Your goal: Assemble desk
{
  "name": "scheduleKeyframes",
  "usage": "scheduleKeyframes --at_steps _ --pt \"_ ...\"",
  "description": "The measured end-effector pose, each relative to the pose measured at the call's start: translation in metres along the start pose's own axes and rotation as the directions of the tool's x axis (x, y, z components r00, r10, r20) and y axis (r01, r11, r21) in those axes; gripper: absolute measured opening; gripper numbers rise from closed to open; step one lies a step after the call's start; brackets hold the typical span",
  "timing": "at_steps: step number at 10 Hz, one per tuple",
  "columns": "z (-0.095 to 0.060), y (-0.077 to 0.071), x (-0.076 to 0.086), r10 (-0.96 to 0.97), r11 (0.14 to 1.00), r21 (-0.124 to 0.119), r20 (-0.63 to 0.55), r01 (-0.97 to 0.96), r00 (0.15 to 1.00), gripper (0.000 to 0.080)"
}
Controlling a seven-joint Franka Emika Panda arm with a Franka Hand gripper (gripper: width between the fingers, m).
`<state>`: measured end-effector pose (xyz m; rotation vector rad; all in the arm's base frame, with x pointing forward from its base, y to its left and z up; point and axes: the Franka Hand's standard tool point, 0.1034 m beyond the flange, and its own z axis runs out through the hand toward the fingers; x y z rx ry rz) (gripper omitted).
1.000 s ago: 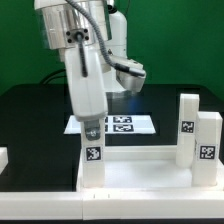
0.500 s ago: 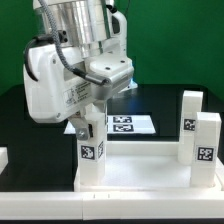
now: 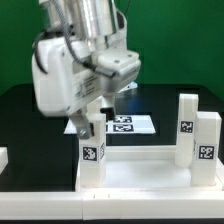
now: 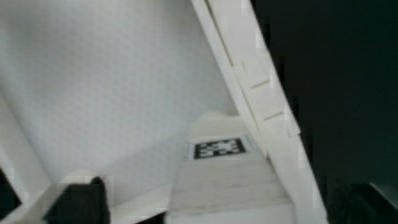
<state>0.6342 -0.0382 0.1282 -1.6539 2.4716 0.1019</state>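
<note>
The white desk panel [image 3: 140,172] lies flat at the front of the black table. Two white tagged legs [image 3: 186,125] [image 3: 207,146] stand upright at its corners on the exterior view's right. A third tagged leg [image 3: 92,160] stands at the panel's corner on the exterior view's left. My gripper [image 3: 90,130] comes down from above and is open around the top of this leg. In the wrist view the white leg [image 4: 125,110] stands between my dark fingertips [image 4: 80,200], and a small tag [image 4: 217,148] shows on its side.
The marker board [image 3: 122,124] lies flat on the table behind the panel. A white block [image 3: 3,158] sits at the exterior view's left edge. A green wall stands behind the table.
My wrist and forearm have turned about the upright axis over the last second, with the gripper staying on top of the left leg. The other legs and the panel have moved slightly.
</note>
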Motion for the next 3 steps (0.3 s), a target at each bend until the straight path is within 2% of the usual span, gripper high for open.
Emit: scheduleKeyframes --at_steps 1,2,3 --pt "-0.0165 0.0002 -0.0059 -0.009 1.000 0.009 0.020 0.008 1.000 0.0643" --pt "-0.0222 0.0023 -0.0083 -0.009 1.000 -0.008 0.029 0.009 1.000 0.0648" --pt "-0.0192 0.0023 -0.0075 -0.011 1.000 -0.008 0.026 0.011 1.000 0.0648"
